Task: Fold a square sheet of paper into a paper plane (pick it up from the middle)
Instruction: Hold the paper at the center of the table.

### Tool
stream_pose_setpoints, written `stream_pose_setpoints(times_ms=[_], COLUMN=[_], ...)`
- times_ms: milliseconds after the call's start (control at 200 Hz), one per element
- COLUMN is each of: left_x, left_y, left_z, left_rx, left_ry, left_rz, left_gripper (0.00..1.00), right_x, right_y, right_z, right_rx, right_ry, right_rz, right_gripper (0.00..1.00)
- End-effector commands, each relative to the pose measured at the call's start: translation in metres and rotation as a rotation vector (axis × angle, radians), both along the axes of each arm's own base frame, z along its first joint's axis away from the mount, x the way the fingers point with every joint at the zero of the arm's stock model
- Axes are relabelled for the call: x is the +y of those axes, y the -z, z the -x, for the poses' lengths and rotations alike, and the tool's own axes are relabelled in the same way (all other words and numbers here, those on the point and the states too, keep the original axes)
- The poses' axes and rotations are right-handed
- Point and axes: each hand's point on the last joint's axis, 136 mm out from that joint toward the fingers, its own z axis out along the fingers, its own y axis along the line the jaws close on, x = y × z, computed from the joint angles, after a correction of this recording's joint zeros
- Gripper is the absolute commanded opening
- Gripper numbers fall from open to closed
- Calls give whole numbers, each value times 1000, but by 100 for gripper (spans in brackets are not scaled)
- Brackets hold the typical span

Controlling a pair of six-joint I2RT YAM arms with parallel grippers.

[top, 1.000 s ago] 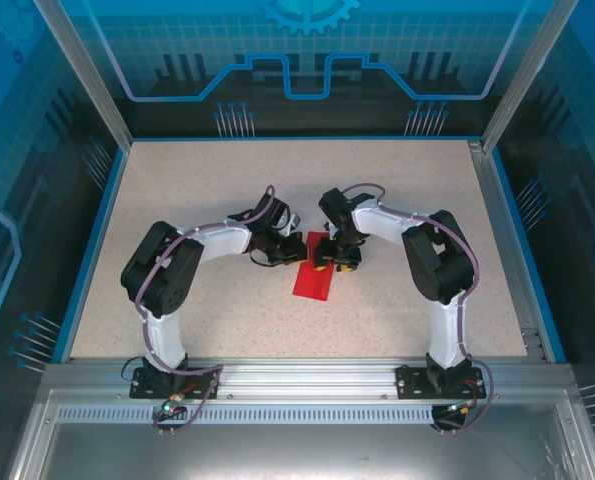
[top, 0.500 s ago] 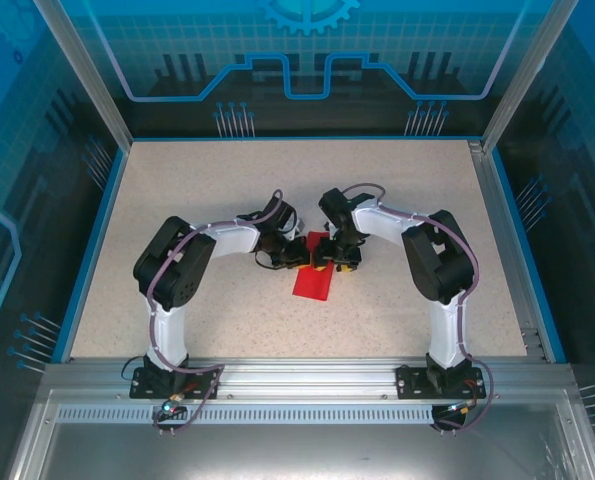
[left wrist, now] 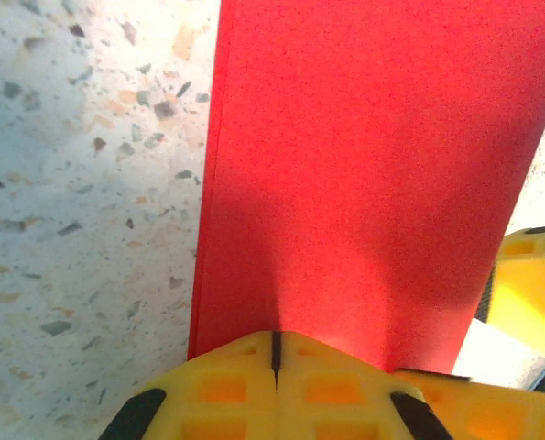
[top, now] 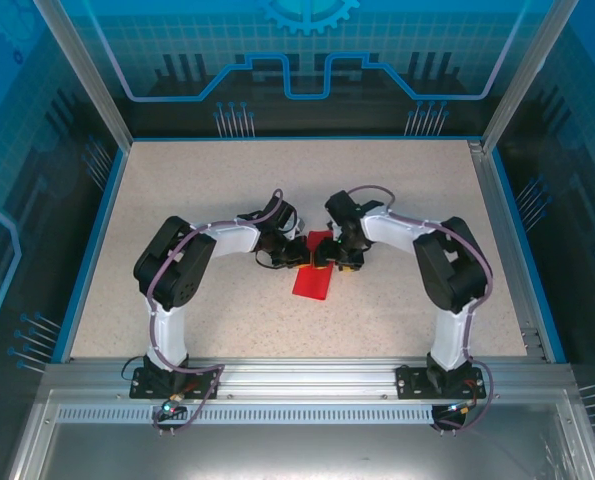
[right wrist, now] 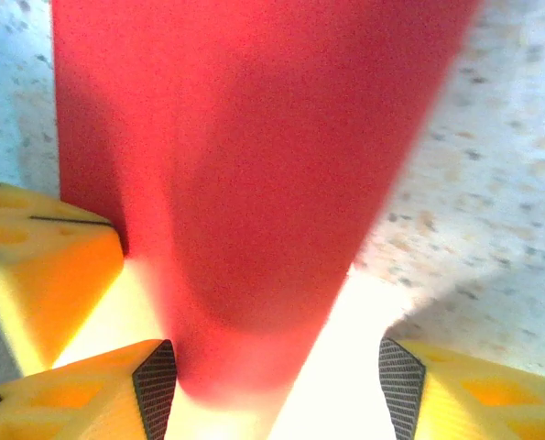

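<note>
The red paper (top: 314, 272) lies flat near the middle of the counter (top: 207, 180), folded into a long narrow strip with straight sides that taper toward one end. In the top view its far end sits between the two arms' tips and its near end points back toward the bases. In the left wrist view the red paper (left wrist: 364, 183) runs away from the camera over the speckled surface, with a doubled edge showing along its left side. The left jaws are closed tight, their yellow fingertips (left wrist: 217, 394) meeting at a thin seam right at the strip's near edge. Whether they pinch the sheet or only press on it cannot be told. In the right wrist view the red paper (right wrist: 245, 165) is blurred and narrows toward the camera. The right jaws stand apart, with one yellow finger (right wrist: 80, 403) on each side of the strip's end and bright gaps between paper and pads, so nothing is gripped. A yellow finger (right wrist: 43, 266) of the left jaws touches the strip's left edge there. From above, the left arm (top: 177, 270) and right arm (top: 447, 270) bend inward from their bases on the aluminium rail (top: 297, 375). Blue patterned walls (top: 307, 60) enclose the counter.
</note>
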Motion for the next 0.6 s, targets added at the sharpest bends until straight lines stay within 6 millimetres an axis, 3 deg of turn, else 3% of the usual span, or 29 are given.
stream_pose_setpoints(times_ms=[0, 80, 265, 385, 590], left_x=[10, 9, 9, 9, 9], left_y=[22, 21, 19, 19, 19], left_z=[15, 15, 15, 15, 15], left_rx=[53, 54, 49, 49, 50], left_ry=[-6, -7, -8, -11, -9], left_rz=[-74, -68, -62, -62, -63], left_gripper=[0, 0, 0, 0, 0], right_x=[-4, 1, 23, 35, 34], right_y=[-38, -48, -52, -50, -27], right_z=[-28, -27, -17, -14, -7], right_rx=[-156, -183, -182, -180, -144], right_ry=[98, 109, 85, 83, 97], right_rz=[-176, -295, -454, -510, -502], right_gripper=[61, 49, 22, 15, 10])
